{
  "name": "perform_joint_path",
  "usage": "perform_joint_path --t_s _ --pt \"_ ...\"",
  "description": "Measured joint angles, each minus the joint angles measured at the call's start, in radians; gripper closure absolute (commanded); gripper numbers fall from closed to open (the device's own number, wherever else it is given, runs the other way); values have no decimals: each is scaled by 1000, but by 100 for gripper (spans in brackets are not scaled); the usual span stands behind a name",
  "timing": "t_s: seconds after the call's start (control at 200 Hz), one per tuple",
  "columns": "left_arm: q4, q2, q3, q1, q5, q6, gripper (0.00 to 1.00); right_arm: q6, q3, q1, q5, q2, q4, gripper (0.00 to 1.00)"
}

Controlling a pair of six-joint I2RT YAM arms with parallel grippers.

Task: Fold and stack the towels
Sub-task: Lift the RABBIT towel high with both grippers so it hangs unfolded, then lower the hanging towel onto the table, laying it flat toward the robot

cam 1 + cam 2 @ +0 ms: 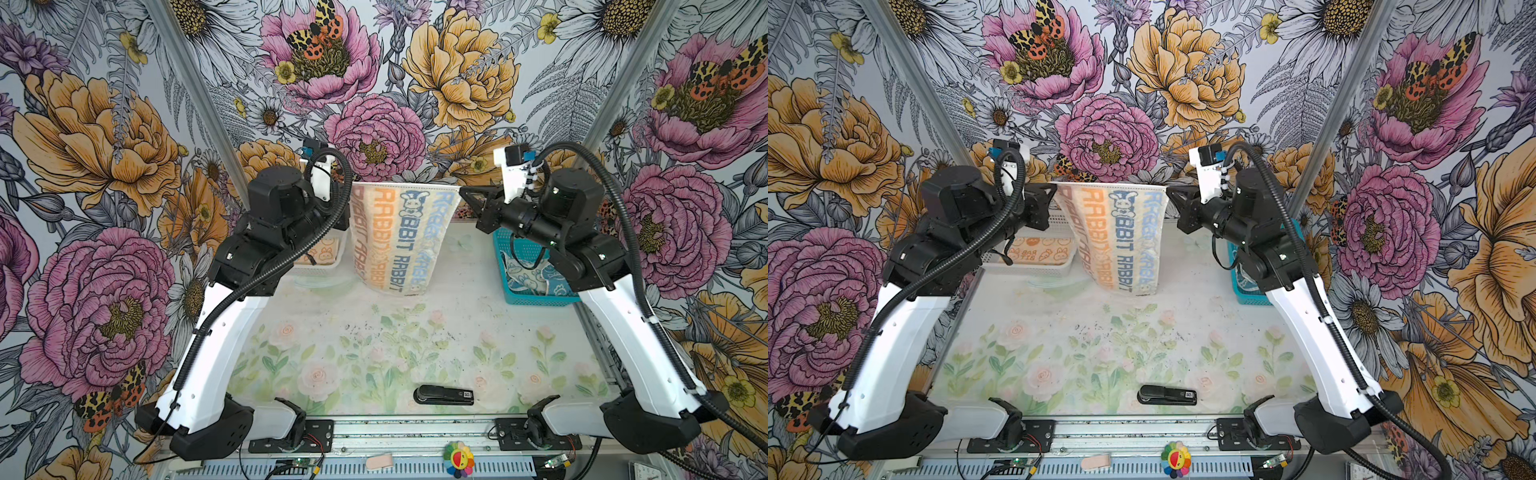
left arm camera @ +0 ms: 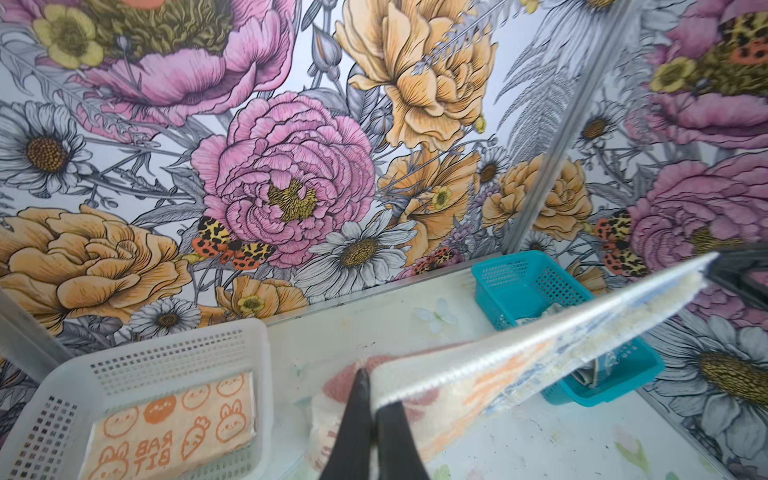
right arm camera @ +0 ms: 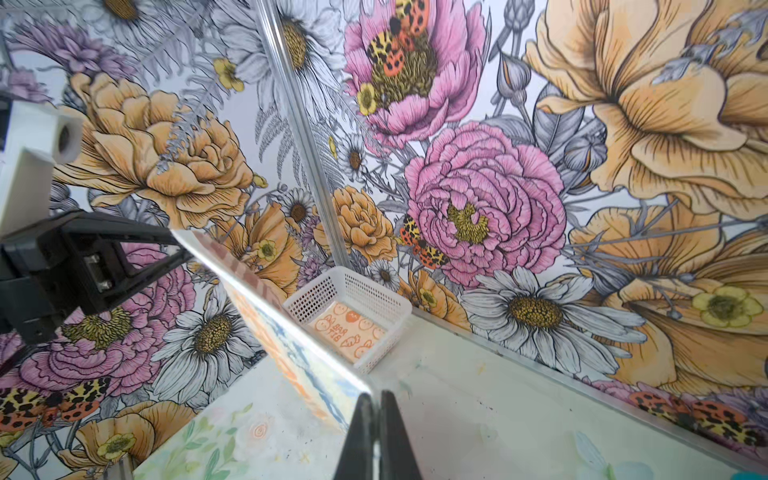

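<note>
A striped towel [image 1: 395, 237] printed "RABBIT" in orange and blue hangs by its top edge above the back middle of the table in both top views. My left gripper [image 1: 1054, 188] is shut on its upper left corner, and my right gripper [image 1: 460, 189] is shut on its upper right corner. In the left wrist view the left gripper [image 2: 370, 374] pinches the towel's hem [image 2: 519, 353]. The right wrist view shows the right gripper [image 3: 376, 395] clamped on the other corner [image 3: 291, 340]. A folded orange bunny towel [image 1: 1040, 249] lies in the white basket [image 1: 1025, 270]. Crumpled blue towels [image 1: 536, 278] fill the teal basket [image 1: 536, 300].
A black stapler [image 1: 444, 395] lies near the front edge of the flower-print table. The white basket [image 2: 166, 345] stands at the back left and the teal basket [image 2: 519, 274] at the back right. Floral walls close in on three sides.
</note>
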Motion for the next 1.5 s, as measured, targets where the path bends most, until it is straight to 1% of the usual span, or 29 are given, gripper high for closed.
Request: perform_joint_path --t_s 0.08,0.155,0.23,0.335,0.44,0.53,0.665,0.836,0.956,1.061,1.161,1.311,1.406,1.501 --pt "-3 -44 3 -77 -35 -1 100 0 39 0 -13 -42 -27 100" --pt "-4 -72 5 -127 -55 -7 100 0 92 0 -28 -58 -63 100" --pt "-5 -84 9 -147 -59 -12 100 0 153 0 -37 -53 -102 100" --pt "-5 -64 30 -148 -62 -11 100 10 227 -19 -42 -21 -159 100" --pt "7 -5 54 -111 -33 -4 100 47 270 -100 -77 42 -187 100" --pt "23 69 56 -37 27 -3 100 83 276 -167 -123 113 -200 100" --pt "56 224 48 74 119 -4 100 123 277 -242 -178 285 -204 100" --pt "76 461 75 148 169 -4 100 129 295 -283 -187 534 -204 100" --pt "76 650 161 180 191 -8 100 128 360 -300 -185 697 -212 100" --pt "75 758 215 197 207 -11 100 128 420 -308 -189 801 -212 100" --pt "74 804 229 206 216 1 100 127 425 -310 -195 835 -213 100" --pt "79 807 223 208 216 20 100 115 399 -310 -200 832 -201 100" --pt "93 788 158 208 218 23 100 105 290 -310 -208 803 -168 100" --pt "96 765 51 203 228 15 100 102 121 -309 -227 767 -121 100"
